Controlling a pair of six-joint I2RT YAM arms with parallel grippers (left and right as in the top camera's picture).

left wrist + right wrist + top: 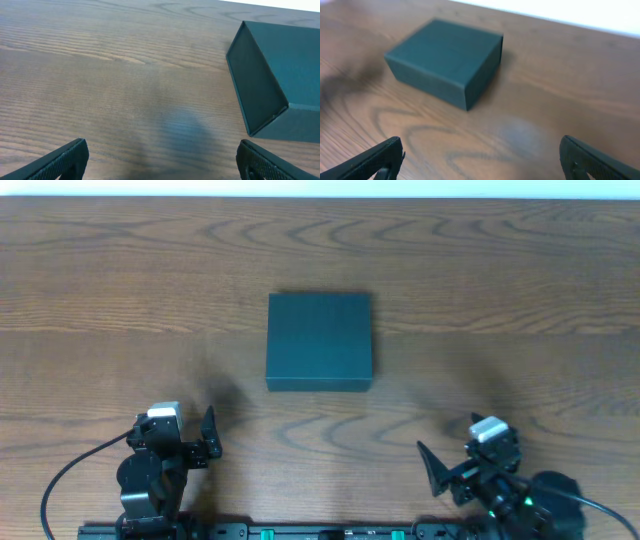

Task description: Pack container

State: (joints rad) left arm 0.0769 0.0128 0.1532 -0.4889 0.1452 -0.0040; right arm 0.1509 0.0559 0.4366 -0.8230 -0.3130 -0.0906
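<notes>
Here, closed container [319, 340] on wooden table [100, 270], left fingers [60, 162] apart, right fingers [377, 162] apart, both empty.

We are holding both arms folded low, the black two-finger left hand [205, 438] and the black two-finger right hand [445, 470] pointing forward, fingers spread wide, gripping nothing.

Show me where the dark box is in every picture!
Overhead: container in the centre, closed.
Left wrist: upper right, cut by the frame edge.
Right wrist: upper left, fully in view.
Shared landmark: the wood-grain table beneath it.
</notes>
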